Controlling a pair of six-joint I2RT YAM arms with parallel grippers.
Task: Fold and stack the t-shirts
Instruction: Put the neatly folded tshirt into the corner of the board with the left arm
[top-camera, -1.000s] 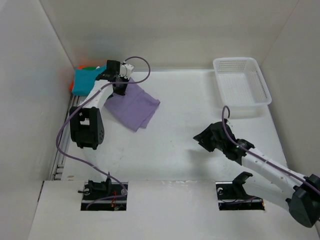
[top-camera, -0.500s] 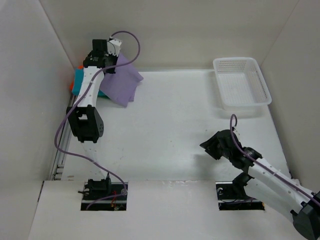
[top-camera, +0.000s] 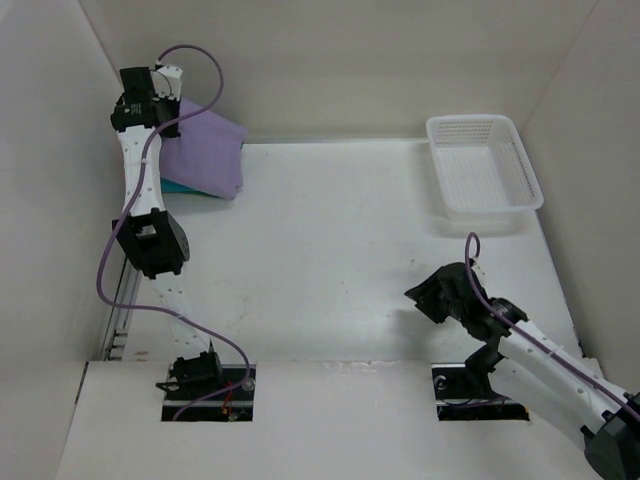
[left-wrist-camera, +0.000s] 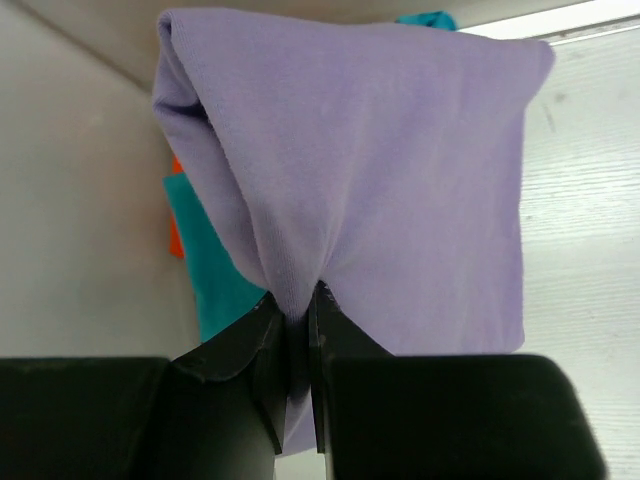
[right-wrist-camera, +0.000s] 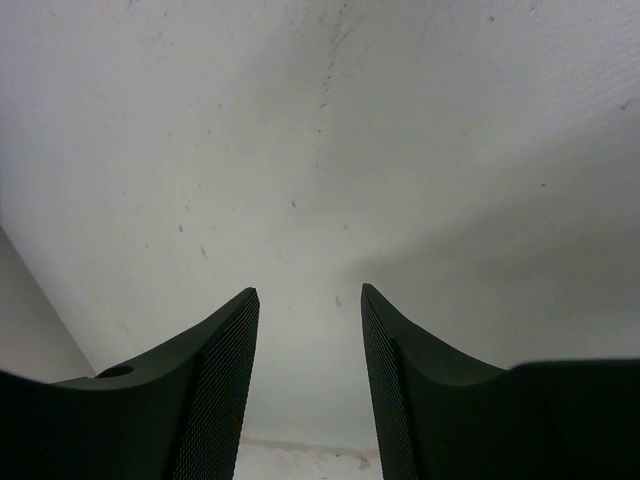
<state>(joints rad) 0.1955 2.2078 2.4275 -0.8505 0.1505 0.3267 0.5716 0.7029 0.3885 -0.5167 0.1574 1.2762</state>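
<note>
My left gripper (left-wrist-camera: 298, 300) is shut on the edge of the folded lavender t-shirt (left-wrist-camera: 380, 170) and holds it up at the far left corner (top-camera: 205, 150). The shirt hangs over the teal t-shirt (left-wrist-camera: 215, 275), whose edge shows under it in the top view (top-camera: 180, 187). A sliver of the orange t-shirt (left-wrist-camera: 176, 238) shows beside the teal one. The dark green shirt is hidden. My right gripper (right-wrist-camera: 308, 300) is open and empty over bare table at the near right (top-camera: 425, 297).
A white mesh basket (top-camera: 483, 165) stands at the far right, empty. White walls close in the left, back and right sides. The left arm (top-camera: 140, 150) stretches tall along the left wall.
My left gripper has lifted the lavender shirt off the table and carried it left and back over the teal and orange shirts. The right arm has drawn back toward its base.
</note>
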